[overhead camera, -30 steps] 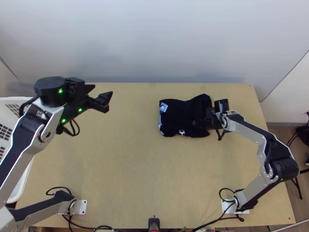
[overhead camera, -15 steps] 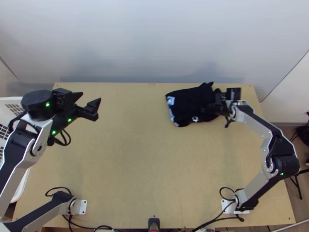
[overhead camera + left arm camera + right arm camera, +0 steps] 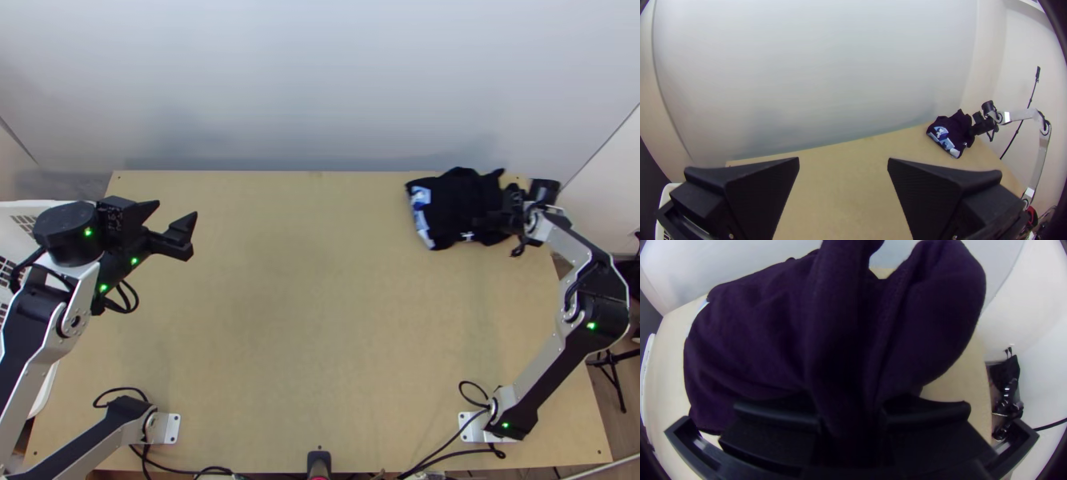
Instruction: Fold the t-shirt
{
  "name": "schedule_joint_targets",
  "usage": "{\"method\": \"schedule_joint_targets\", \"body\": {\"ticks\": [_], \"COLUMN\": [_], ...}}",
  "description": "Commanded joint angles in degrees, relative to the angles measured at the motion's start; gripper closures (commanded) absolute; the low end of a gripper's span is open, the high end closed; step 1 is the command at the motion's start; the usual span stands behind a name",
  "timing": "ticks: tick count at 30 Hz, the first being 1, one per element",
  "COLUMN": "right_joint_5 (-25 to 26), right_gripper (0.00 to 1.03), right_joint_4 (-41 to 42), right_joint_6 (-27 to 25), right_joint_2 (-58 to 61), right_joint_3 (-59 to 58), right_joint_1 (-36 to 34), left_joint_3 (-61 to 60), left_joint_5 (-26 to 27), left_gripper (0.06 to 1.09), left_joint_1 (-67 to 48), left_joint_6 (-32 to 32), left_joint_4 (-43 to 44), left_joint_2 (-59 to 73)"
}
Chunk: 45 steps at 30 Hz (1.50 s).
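Top view has the dark t-shirt [image 3: 452, 200] at the far right corner of the light wooden table [image 3: 304, 320], gathered into a compact, layered bundle. Its far side overlaps the table's far edge in the picture; whether it rests fully on the wood or is partly raised, I cannot tell. A blue-and-white patch [image 3: 421, 216] runs along the bundle's left side, and a small white print [image 3: 467, 237] sits on its near side.

The right gripper [image 3: 494, 210] is at the right part of the bundle. In the right wrist view, the right gripper [image 3: 850, 413] has a thick bunched ridge of the shirt clamped between its two black fingers, with a broad rounded fold beside the ridge. I cannot tell which part of the garment that ridge is.

The left gripper [image 3: 176, 210] is over the far left part of the table, well apart from the shirt. Its jaws stand wide, and the left wrist view has the bare wood between the two fingers.

A white basket [image 3: 42, 392] stands at the table's left side, partly behind the left arm [image 3: 24, 320]. A pale wall [image 3: 320, 80] rises beyond the far edge.
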Motion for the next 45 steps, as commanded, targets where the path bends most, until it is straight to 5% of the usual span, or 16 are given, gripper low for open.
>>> {"method": "schedule_joint_targets", "body": {"ticks": [1, 16, 23, 33, 40, 45], "right_joint_5": [1.04, 4.47, 4.47, 2.71, -1.42, -2.74], "right_gripper": [1.0, 0.99, 0.04, 0.03, 0.03, 0.03], "right_joint_4": [0.25, -6.69, -11.26, -12.58, -21.28, -20.67], "right_joint_6": [-2.61, -4.63, -6.74, -7.27, -9.29, 1.61], "right_joint_2": [8.16, 13.96, 3.94, -18.12, -41.15, -60.75], "right_joint_3": [8.4, 21.15, 11.04, -3.55, -16.56, -26.67], "right_joint_1": [-7.39, -9.33, -9.76, -14.6, -15.65, -9.06], "left_joint_3": [-1.78, -5.56, -6.88, -6.88, -7.49, -12.42], "left_joint_5": [0.06, -0.02, -0.02, -0.02, 0.06, 0.15], "left_gripper": [0.12, 0.12, 0.12, 0.12, 0.12, 0.12], "left_joint_1": [0.27, 2.12, 3.26, 5.1, 11.7, 15.65], "left_joint_6": [-0.58, -0.41, -0.32, 1.79, 3.29, 1.62], "left_joint_4": [-0.02, -0.46, -0.63, -2.13, -5.38, -4.76], "left_joint_2": [-1.25, -4.24, -6.09, -10.39, -13.47, -16.02]}}
